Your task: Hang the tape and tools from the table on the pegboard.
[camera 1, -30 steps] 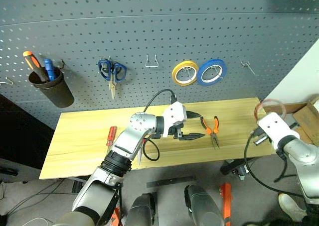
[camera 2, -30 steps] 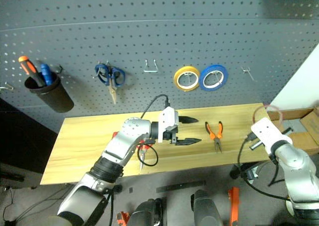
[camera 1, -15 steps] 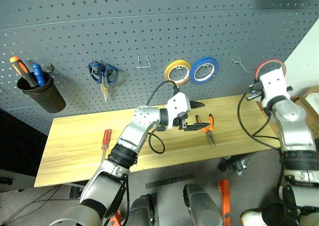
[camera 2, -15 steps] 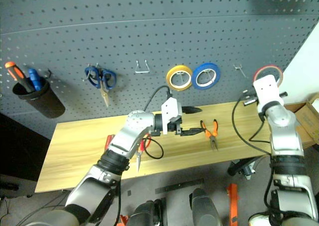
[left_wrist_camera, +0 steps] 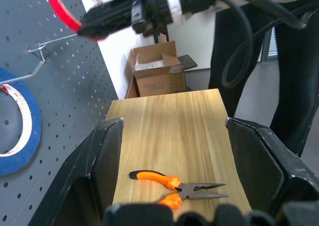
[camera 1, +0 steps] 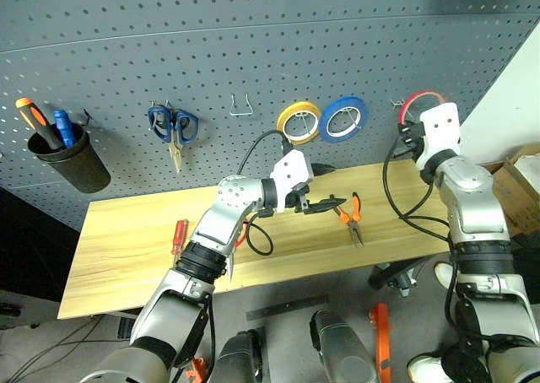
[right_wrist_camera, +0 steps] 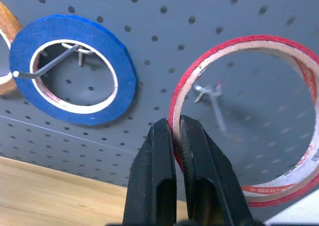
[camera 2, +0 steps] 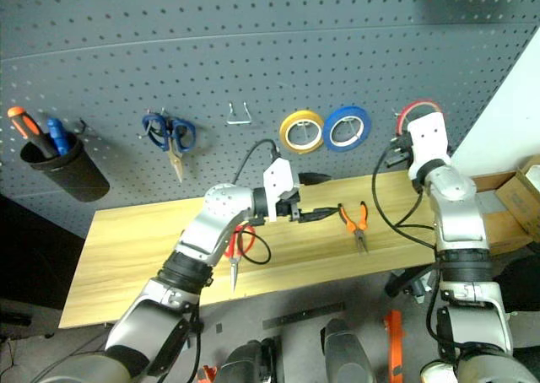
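now the right tool (right_wrist_camera: 177,131) pinches the rim of the red tape (right_wrist_camera: 249,121), holding its hole over a hook (right_wrist_camera: 212,99) on the pegboard (camera 1: 253,54) for threading; the left tool (camera 1: 325,191) gapes empty above the table (camera 1: 126,248) beside the pliers (camera 1: 350,216).

The pegboard (camera 1: 253,54) stands behind the bench (camera 1: 126,248). On the bench, the screwdriver (camera 1: 178,235) lies left, the scissors (camera 2: 235,252) mid, and the pliers (camera 1: 350,217) right. The tape (right_wrist_camera: 244,121) is at the pegboard's right hook (right_wrist_camera: 212,99).
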Controlling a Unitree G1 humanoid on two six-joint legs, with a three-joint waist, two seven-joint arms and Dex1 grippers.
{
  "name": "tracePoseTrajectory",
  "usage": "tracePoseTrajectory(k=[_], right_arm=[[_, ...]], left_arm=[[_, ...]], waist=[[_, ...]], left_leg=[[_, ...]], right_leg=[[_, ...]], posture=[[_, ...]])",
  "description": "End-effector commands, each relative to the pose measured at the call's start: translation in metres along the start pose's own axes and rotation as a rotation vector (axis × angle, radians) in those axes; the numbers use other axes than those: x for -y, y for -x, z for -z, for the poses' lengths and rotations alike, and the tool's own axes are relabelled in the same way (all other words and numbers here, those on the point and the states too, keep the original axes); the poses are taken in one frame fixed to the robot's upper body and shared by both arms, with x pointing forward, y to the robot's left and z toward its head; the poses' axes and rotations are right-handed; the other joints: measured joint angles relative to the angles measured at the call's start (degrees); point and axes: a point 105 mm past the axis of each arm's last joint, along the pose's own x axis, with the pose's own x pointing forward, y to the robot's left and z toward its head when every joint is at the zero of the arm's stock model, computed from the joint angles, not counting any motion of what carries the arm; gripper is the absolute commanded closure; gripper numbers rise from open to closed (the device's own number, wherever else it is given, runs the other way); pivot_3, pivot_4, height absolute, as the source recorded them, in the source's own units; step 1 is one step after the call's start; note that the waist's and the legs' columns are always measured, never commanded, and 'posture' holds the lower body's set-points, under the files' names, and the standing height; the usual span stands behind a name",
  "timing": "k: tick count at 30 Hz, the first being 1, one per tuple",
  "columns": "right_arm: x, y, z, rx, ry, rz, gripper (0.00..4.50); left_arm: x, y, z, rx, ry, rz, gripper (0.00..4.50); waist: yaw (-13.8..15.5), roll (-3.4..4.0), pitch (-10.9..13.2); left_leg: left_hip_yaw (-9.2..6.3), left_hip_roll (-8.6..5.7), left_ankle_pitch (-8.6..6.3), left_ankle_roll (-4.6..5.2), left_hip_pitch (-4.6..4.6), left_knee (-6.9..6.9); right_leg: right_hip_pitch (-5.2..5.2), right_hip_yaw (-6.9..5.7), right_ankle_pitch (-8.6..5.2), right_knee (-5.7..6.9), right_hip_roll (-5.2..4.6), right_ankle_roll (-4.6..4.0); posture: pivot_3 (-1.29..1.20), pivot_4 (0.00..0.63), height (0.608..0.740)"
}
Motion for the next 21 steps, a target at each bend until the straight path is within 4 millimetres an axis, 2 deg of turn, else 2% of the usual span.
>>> tracePoseTrajectory(k=[1, 5, 10, 13, 16, 21], right_arm=[[0.019, -0.011, -0.015, 0.055, -0.073, 0.035, 4.48], [0.022, -0.024, -0.017, 0.069, -0.123, 0.031, 4.48], [0.012, -0.037, -0.013, 0.056, -0.196, -0.013, 4.48], [0.005, -0.038, -0.005, 0.040, -0.199, -0.020, 3.87], [-0.005, -0.034, 0.004, 0.022, -0.177, -0.037, 2.87], [-0.034, -0.010, 0.013, -0.001, -0.108, -0.120, 1.23]], left_arm=[[-0.006, -0.004, -0.013, 0.041, -0.038, -0.016, 0.98], [-0.008, -0.006, -0.012, 0.046, -0.038, -0.022, 0.98], [-0.012, -0.010, -0.016, 0.065, -0.044, -0.054, 0.98], [-0.014, -0.013, -0.021, 0.092, -0.030, -0.083, 0.98], [-0.016, -0.013, -0.023, 0.102, -0.023, -0.110, 0.98], [-0.028, -0.006, -0.017, 0.073, -0.040, -0.196, 0.98]], waist=[[-0.02, 0.00, 0.00], [-0.12, 0.02, -0.02], [-0.87, -0.02, -0.10], [-1.41, -0.04, -0.24], [-1.47, -0.02, -0.57], [-1.37, -0.01, -0.76]], left_leg=[[0.02, 0.00, 0.01, 0.02, 0.00, 0.01], [0.18, 0.04, 0.03, 0.05, 0.04, -0.01], [0.39, 0.04, 0.03, 0.06, 0.02, -0.01], [0.37, 0.02, 0.07, 0.12, 0.02, 0.02], [0.39, 0.03, 0.12, 0.18, 0.03, 0.04], [0.35, 0.02, 0.13, 0.18, 0.01, 0.02]], right_leg=[[0.00, 0.01, 0.01, 0.00, 0.00, 0.02], [0.00, 0.04, 0.18, 0.00, 0.02, -0.20], [-0.04, 0.16, 0.24, -0.02, 0.02, -0.15], [-0.04, 0.25, 0.36, -0.05, 0.01, -0.05], [-0.04, 0.26, 0.36, -0.04, 0.01, 0.09], [-0.05, 0.25, 0.29, -0.03, 0.02, 0.21]], posture=[[-0.25, 0.142, 0.740], [-0.25, 0.141, 0.740], [-0.24, 0.141, 0.740], [-0.23, 0.142, 0.740], [-0.23, 0.143, 0.740], [-0.22, 0.155, 0.740]])
